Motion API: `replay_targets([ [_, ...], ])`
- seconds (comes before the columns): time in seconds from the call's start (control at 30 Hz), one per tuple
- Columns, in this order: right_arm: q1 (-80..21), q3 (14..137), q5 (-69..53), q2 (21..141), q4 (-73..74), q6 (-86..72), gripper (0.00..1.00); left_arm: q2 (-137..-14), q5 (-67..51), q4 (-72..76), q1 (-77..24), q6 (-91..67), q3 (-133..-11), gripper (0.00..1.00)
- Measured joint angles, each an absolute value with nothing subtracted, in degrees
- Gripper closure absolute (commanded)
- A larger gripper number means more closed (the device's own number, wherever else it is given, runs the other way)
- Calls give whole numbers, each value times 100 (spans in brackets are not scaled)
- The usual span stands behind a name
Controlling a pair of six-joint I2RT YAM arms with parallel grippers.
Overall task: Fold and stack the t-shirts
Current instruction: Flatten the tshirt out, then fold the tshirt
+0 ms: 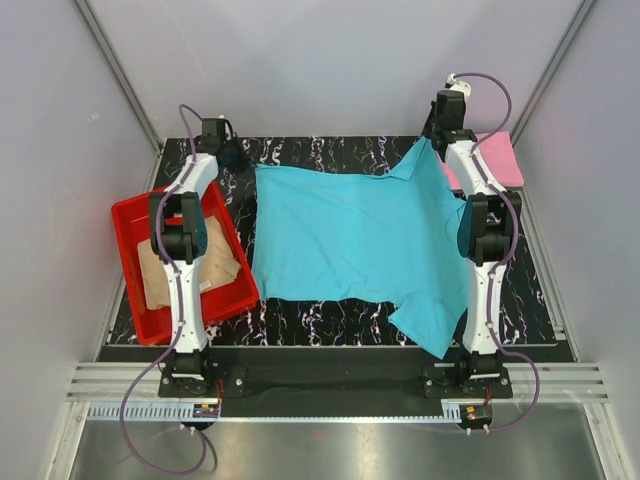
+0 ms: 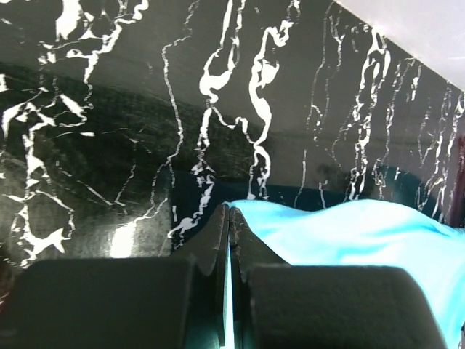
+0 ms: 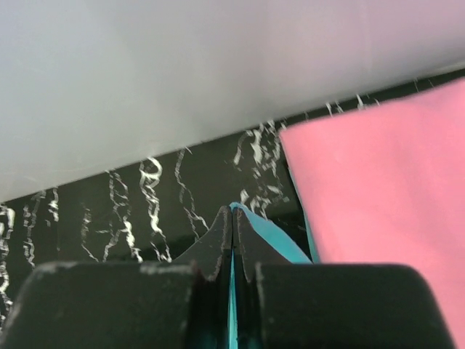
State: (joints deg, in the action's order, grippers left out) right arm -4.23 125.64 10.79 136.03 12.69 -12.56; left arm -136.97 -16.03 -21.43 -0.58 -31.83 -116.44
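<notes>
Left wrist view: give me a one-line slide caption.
Left claw shut on an edge of the turquoise t-shirt over the black marbled tabletop.

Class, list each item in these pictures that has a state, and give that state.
turquoise t-shirt: spread open, unfolded, far corners pinched.
pink t-shirt: lying flat, far right.
tan t-shirt: crumpled in the red tray.
left gripper: shut on turquoise t-shirt.
right gripper: shut on turquoise t-shirt.
</notes>
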Motion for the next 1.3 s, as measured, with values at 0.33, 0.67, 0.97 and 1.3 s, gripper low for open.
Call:
replay_targets([
  [0.33,-423,11896,1739,12829,2073,-1662,100,-13526,-1693,-2434,-40,-3057,-11434,100],
  [0.67,-401,10355,2137,11072,2536,-2217,100,-13019,-1890,-2808,-54,-2692,-11181,100],
  [0.97,-329,8871,2252,10213,3009,-2698,100,-12829,-1955,-3256,-123,-2401,-10857,100],
  [1.3,23,8121,2215,9703,3308,-2899,100,-12621,-1925,-4025,-207,-1955,-10519,100],
])
